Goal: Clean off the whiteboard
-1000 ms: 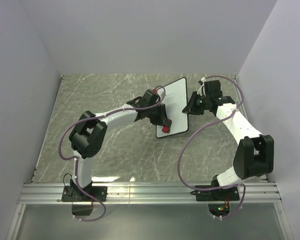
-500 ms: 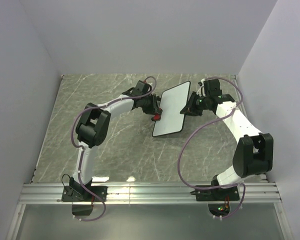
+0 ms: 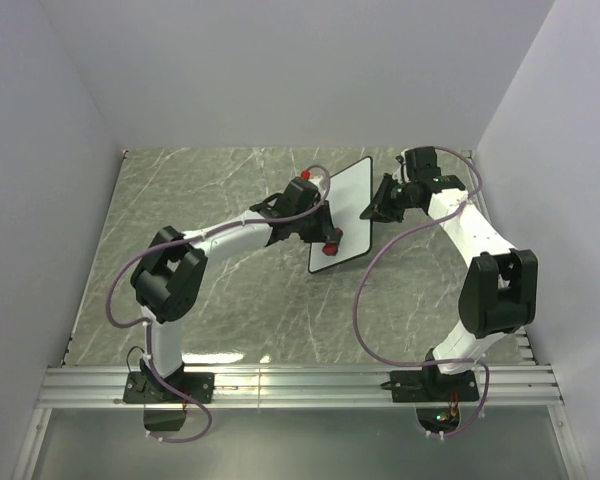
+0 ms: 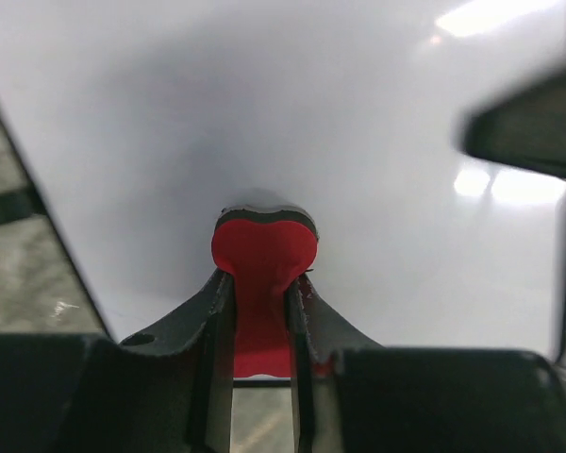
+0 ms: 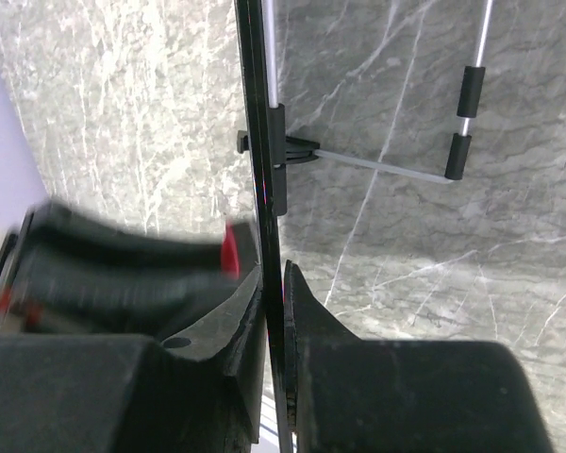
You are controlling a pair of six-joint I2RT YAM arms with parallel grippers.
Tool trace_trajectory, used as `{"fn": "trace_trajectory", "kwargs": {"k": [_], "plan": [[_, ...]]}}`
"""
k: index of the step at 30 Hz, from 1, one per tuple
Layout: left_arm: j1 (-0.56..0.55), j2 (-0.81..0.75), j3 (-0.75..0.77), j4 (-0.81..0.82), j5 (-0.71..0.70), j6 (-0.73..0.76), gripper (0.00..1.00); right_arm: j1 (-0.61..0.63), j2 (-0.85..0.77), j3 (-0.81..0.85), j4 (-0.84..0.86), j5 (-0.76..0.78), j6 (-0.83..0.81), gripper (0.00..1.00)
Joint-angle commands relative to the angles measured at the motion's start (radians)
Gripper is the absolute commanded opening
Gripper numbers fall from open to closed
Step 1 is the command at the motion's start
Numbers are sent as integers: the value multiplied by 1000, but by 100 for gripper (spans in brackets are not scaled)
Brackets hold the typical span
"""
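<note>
The whiteboard (image 3: 345, 205) is a small white board with a thin black rim, held tilted above the marble table. Its face fills the left wrist view (image 4: 358, 123) and looks clean. My right gripper (image 3: 376, 207) is shut on the board's right edge, which runs edge-on between its jaws in the right wrist view (image 5: 264, 142). My left gripper (image 3: 327, 238) is shut on a small red eraser (image 3: 331, 233), pressed against the board's lower left part. The eraser (image 4: 262, 274) sits between the left fingers.
The grey marble table (image 3: 180, 200) lies under both arms. The board's wire stand (image 5: 387, 160) sticks out behind it. White walls enclose the table on three sides. A metal rail (image 3: 300, 385) runs along the near edge.
My left gripper has swept the eraser back and forth: first up-left to the board's left edge, then back down-right onto its lower part. The board tilted and shifted slightly in my right gripper.
</note>
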State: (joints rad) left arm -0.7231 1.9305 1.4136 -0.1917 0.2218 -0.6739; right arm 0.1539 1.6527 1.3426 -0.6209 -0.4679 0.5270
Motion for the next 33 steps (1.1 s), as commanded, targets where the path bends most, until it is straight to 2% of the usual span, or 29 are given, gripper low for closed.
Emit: {"fn": "trace_trajectory", "kwargs": {"k": [1, 7, 10, 20, 26, 33], "plan": [[-101, -28, -19, 18, 100, -79, 0, 72, 104, -59, -13, -34, 25, 0], [-114, -105, 1, -20, 68, -113, 0, 72, 91, -120, 18, -35, 30, 0], [-105, -145, 48, -106, -11, -92, 0, 70, 85, -126, 21, -31, 22, 0], [40, -339, 191, -319, -194, -40, 0, 56, 90, -34, -2, 34, -7, 0], [164, -461, 121, -387, -239, -33, 0, 24, 148, 102, -56, 98, -51, 0], [234, -571, -1, -463, -337, -16, 0, -14, 271, 288, -129, 149, -87, 0]]}}
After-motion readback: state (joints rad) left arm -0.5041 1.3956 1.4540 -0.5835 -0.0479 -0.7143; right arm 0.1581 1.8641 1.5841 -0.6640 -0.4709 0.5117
